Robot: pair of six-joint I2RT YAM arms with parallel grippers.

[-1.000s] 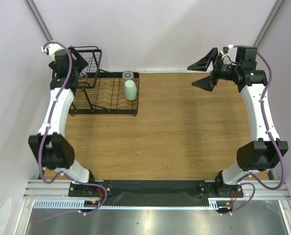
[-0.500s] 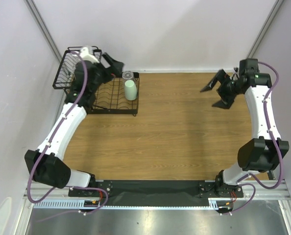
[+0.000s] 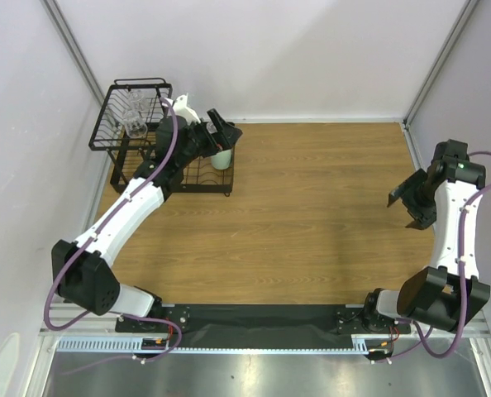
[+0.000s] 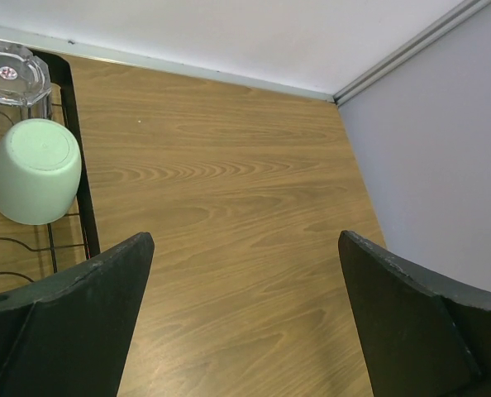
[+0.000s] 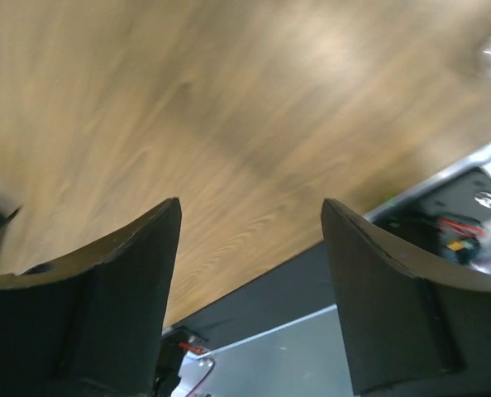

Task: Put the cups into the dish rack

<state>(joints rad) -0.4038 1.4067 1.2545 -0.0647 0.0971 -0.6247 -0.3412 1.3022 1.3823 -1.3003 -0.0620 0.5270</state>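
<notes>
Cups appear all but racked: at far left, clear glass cups (image 3: 134, 122) stand in the raised basket of the dish rack (image 3: 140, 82). On its low tray the mint-green tumbler (image 4: 35, 170) sits mouth down, with another clear cup (image 4: 12, 73) just behind it. Your left gripper (image 4: 244, 248) hovers over the tray's right end, jaws spread wide and holding nothing. Across the wooden table (image 3: 312, 207) the overhead view shows you no loose cup, so little or nothing seems left to load. At far right, your right gripper (image 5: 250, 207) hangs near the table's edge, jaws likewise wide and empty. Its own view is smeared, and a pale glint in the top corner is too blurred to name. Nothing visible stands between either arm and the rack.
</notes>
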